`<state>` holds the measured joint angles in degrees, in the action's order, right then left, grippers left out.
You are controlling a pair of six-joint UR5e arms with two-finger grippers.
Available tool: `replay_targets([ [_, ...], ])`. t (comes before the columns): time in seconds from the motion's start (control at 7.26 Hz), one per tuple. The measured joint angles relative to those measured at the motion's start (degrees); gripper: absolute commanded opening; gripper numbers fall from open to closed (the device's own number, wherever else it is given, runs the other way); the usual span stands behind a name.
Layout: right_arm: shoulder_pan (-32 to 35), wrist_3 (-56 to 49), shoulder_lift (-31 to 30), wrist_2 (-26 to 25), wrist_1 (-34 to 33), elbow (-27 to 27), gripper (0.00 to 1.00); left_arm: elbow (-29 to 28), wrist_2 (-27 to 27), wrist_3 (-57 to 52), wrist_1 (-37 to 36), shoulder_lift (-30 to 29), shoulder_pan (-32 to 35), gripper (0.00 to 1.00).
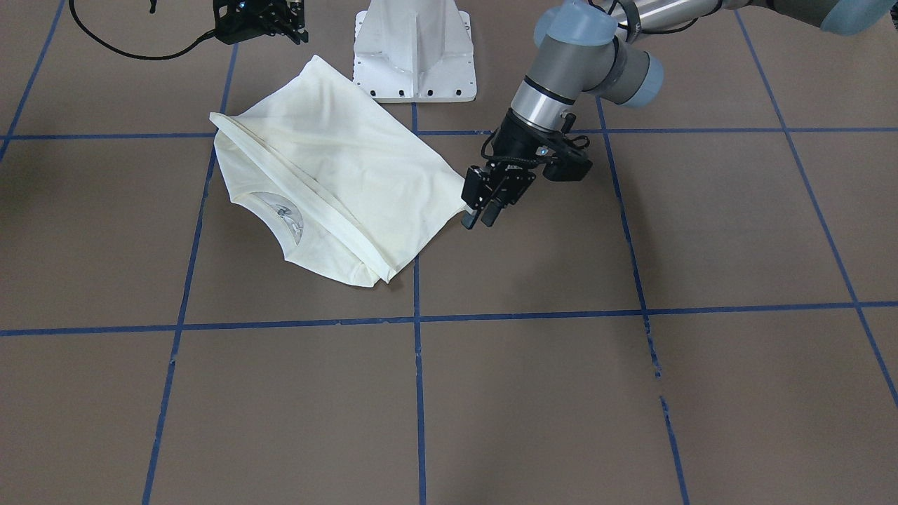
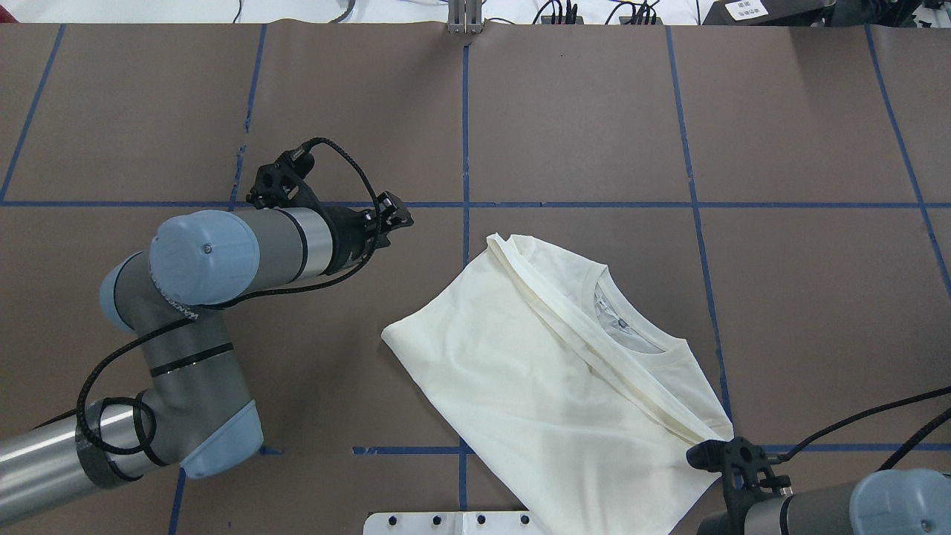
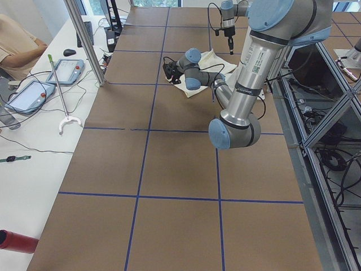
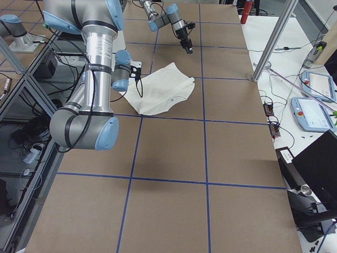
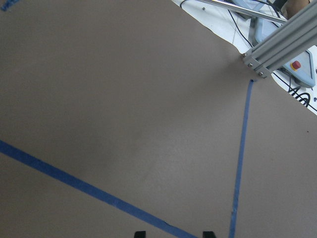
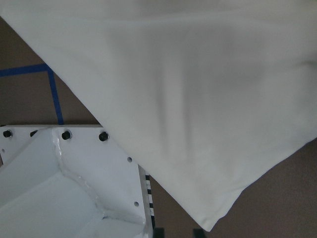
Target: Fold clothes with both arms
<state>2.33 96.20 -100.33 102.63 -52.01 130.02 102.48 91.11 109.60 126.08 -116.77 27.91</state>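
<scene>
While hovering off the shirt (image 1: 351,168) folded askew on the tabletop (image 1: 631,393) by the pedestal (image 1: 414,56), left gripper (image 1: 479,219) and right gripper (image 6: 178,233) jaws spread and empty, risks pinching only the top layer and peeling the fold open, or tugging unevenly and bunching it.

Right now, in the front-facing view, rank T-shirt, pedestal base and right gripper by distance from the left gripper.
1. T-shirt: its corner beside the left gripper.
2. Pedestal base: behind, at the view's top middle.
3. Right gripper: view's top left, beyond the T-shirt.
</scene>
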Motion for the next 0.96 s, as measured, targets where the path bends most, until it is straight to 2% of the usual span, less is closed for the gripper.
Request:
replay_targets([
  [0.14,4.7,0.0,0.2,0.0,0.0,-0.1,1.0,1.0,0.6,3.8,-0.9,0.6,-3.0,0.63],
  [0.28,10.5,-0.2,0.7,0.2,0.1,-0.4,1.0,1.3,-0.6,5.7,-1.6,1.6,-6.3,0.64],
  [0.55,17.8,-0.6,3.2,0.6,0.1,-2.0,1.0,0.8,-3.6,6.8,-2.1,2.6,-11.1,0.64],
  [0.96,20.5,-0.7,5.2,0.5,0.0,-4.3,1.0,-1.1,-4.5,6.3,-4.3,2.5,-12.7,0.64],
])
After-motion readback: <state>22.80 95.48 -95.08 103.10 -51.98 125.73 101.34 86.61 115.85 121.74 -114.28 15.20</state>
